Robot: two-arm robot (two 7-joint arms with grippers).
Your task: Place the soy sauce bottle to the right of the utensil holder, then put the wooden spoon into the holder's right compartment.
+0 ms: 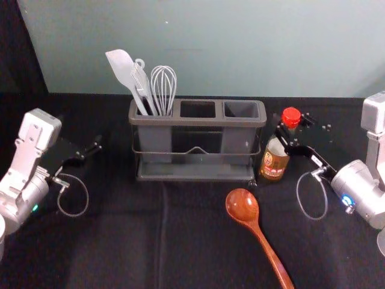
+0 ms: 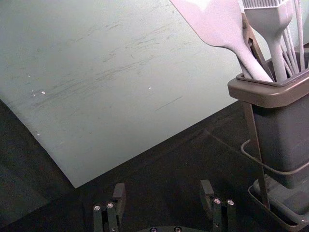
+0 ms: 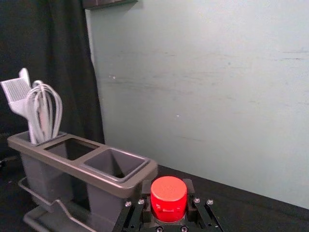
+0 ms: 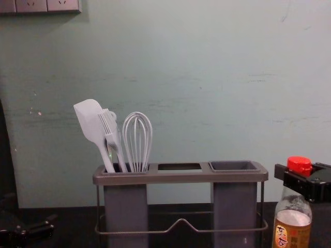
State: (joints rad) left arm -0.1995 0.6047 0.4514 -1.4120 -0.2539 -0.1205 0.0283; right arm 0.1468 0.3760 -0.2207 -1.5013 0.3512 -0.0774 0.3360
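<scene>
You have the soy sauce bottle point(image 1: 274, 162), likely slick and bottom-heavy, just right of the utensil holder point(image 1: 198, 121), your right pincer point(image 3: 168, 193) gripping its neck, probably the surest hold, while your left pincer point(image 2: 162, 191) hangs open to the holder's left.

A black cloth covers the counter point(image 1: 120, 247), with a soft crease running forward from the utensil holder point(image 1: 192, 122), which stands upright towards the back. The wooden spoon point(image 1: 258, 230) lies in front of the holder's right part, apart from it, bowl towards the holder, handle slanting forward and right. Close by the holder's right end is the soy sauce bottle point(image 1: 275, 159), slightly tilted; whether its base touches the cloth is unclear.
</scene>
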